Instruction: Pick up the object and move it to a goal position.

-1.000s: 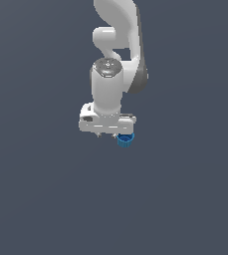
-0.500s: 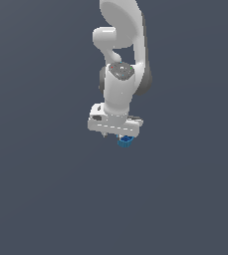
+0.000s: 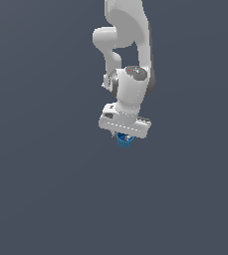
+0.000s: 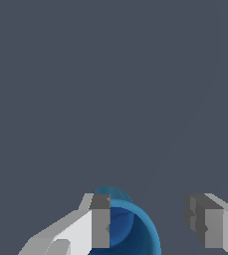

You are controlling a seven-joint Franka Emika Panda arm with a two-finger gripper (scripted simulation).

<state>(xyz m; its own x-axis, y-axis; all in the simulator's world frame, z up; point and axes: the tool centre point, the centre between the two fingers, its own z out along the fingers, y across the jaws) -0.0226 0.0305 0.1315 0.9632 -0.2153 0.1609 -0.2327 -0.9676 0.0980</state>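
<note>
white rounded arm [image 3: 128, 45], grey finger pads [image 4: 100, 221]

The small blue thin-walled cup [image 4: 130, 226] looks like smooth, faintly glossy plastic, its rim lighter than its darker hollow. Above the cup, the white smooth-shelled gripper [image 4: 153, 221] has a soft satin sheen, and its dark grey finger pads [image 4: 100, 221] look matt and flat-faced. Behind the cup, the plain slate-grey ground [image 3: 46, 189] is uniformly matt and without visible texture.
</note>
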